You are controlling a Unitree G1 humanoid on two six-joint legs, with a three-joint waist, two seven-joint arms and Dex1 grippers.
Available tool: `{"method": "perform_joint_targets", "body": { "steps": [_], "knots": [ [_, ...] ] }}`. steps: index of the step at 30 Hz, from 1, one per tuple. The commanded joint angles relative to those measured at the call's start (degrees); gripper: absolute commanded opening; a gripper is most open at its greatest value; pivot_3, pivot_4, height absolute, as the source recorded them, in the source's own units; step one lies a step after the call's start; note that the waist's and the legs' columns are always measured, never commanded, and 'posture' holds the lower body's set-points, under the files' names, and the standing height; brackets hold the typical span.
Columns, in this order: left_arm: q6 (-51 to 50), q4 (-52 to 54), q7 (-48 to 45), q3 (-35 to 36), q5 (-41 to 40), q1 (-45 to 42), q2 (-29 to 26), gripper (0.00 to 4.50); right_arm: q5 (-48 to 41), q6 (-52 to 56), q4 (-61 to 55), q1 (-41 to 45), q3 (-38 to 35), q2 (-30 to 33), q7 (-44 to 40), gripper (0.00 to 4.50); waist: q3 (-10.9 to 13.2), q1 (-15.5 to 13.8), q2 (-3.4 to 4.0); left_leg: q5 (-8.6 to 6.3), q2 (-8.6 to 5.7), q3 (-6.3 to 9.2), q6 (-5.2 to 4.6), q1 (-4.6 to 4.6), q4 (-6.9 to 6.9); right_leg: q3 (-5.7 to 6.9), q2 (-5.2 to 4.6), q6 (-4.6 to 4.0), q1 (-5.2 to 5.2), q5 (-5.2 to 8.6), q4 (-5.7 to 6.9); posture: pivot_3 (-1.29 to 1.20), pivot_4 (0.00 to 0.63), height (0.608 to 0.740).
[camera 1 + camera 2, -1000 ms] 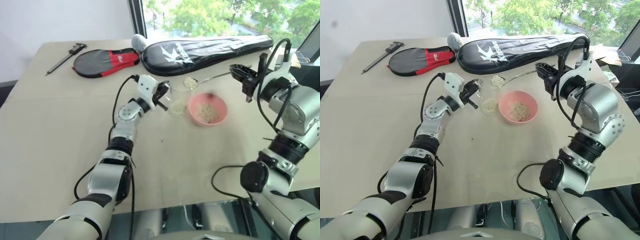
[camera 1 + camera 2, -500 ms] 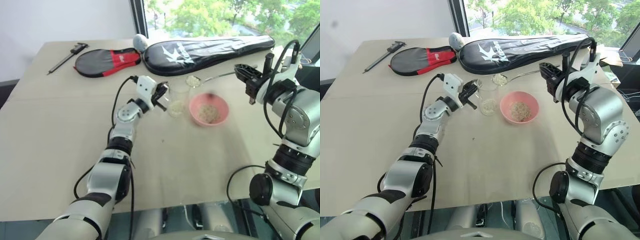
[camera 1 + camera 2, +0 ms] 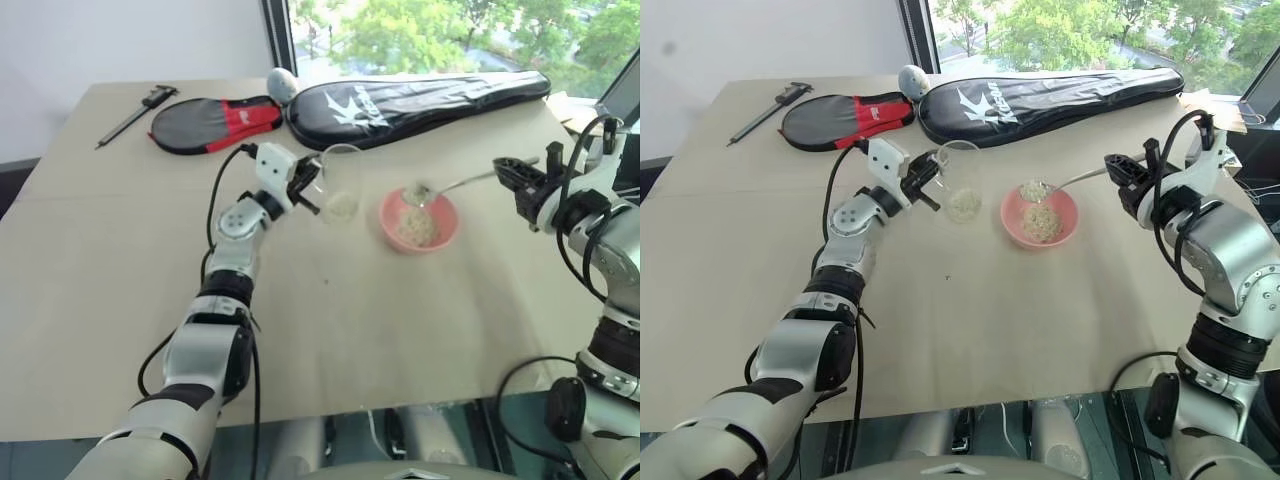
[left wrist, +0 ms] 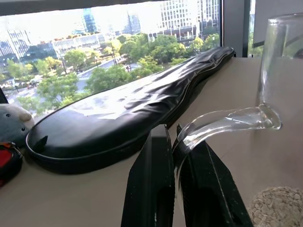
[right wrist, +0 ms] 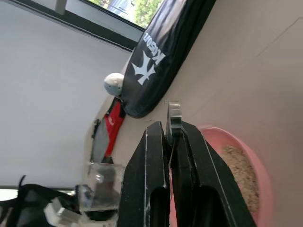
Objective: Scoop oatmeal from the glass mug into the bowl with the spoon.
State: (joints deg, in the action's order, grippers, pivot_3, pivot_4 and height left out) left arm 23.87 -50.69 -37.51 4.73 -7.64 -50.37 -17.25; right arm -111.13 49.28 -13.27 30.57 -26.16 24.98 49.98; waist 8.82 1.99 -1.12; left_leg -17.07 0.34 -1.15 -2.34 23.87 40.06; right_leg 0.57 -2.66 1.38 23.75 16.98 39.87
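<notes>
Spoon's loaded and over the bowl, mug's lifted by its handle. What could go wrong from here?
The spoon hangs over the pink bowl, so oatmeal tipped now would land back in it. The left gripper pinches only the glass mug's thin handle; the tilted mug could swivel and spill.

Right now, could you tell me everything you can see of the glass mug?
The glass mug is small, clear and colourless, with a curved side handle. The left gripper is shut on that handle, its two black fingers pinching it. The mug sits left of the pink bowl, apart from it, and in front of the black racket cover. It looks tipped slightly. A little pale, flaky oatmeal lies at its bottom; whether its base rests on the table cannot be told.
</notes>
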Motion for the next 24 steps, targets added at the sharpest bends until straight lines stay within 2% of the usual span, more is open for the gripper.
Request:
{"method": "perform_joint_targets", "body": {
  "steps": [1,4,8,15,19,24],
  "knots": [
    [-1.14,5.55,1.11,2.07,-2.27,0.59,-0.52,0.06,2.32,1.87,-0.63,0.34,3.20,6.33,-6.14,0.00,0.00,-0.01,0.00,0.00,0.00,0.00,0.00,0.00,0.00,-0.01,0.00,0.00,0.00,0.00,0.00,0.00,0.150,0.740],
    [-4.10,9.25,1.63,2.45,-3.24,2.46,-0.10,0.06,13.23,5.25,-1.92,1.96,8.80,13.06,-14.67,0.00,0.00,0.04,0.00,0.00,0.02,-0.02,-0.01,0.00,0.00,-0.02,0.01,0.00,0.00,0.00,-0.01,0.00,0.150,0.740],
    [-8.55,13.59,1.72,2.59,-4.37,4.80,0.08,0.06,24.14,6.99,-5.64,5.76,15.43,17.89,-25.11,0.00,0.00,0.03,0.01,0.00,0.03,0.01,-0.01,-0.01,0.01,0.00,0.03,0.00,0.00,0.00,0.00,0.00,0.150,0.740],
    [-12.54,18.84,2.84,2.29,-4.12,8.06,0.09,0.06,37.64,7.23,-10.59,10.02,21.16,20.83,-38.07,0.00,0.00,-0.96,0.00,-0.02,0.03,0.03,-0.03,0.01,0.04,0.01,0.01,0.01,-0.01,0.00,-0.03,0.00,0.150,0.740],
    [-14.29,21.57,3.71,1.98,-3.95,10.08,0.46,0.06,48.46,6.53,-16.66,11.19,27.52,25.61,-49.54,0.00,0.01,-1.42,0.01,-0.02,0.03,0.07,-0.02,0.01,0.05,0.05,0.02,0.01,0.00,0.00,-0.04,0.00,0.150,0.740],
    [-15.25,23.50,4.31,1.47,-3.56,11.65,0.80,0.06,54.40,6.31,-16.14,9.65,26.60,25.33,-53.95,0.00,0.01,-1.57,0.00,-0.02,0.02,0.10,-0.03,0.04,0.12,0.07,0.00,0.02,-0.02,-0.01,-0.03,0.00,0.150,0.740]
  ]
}}
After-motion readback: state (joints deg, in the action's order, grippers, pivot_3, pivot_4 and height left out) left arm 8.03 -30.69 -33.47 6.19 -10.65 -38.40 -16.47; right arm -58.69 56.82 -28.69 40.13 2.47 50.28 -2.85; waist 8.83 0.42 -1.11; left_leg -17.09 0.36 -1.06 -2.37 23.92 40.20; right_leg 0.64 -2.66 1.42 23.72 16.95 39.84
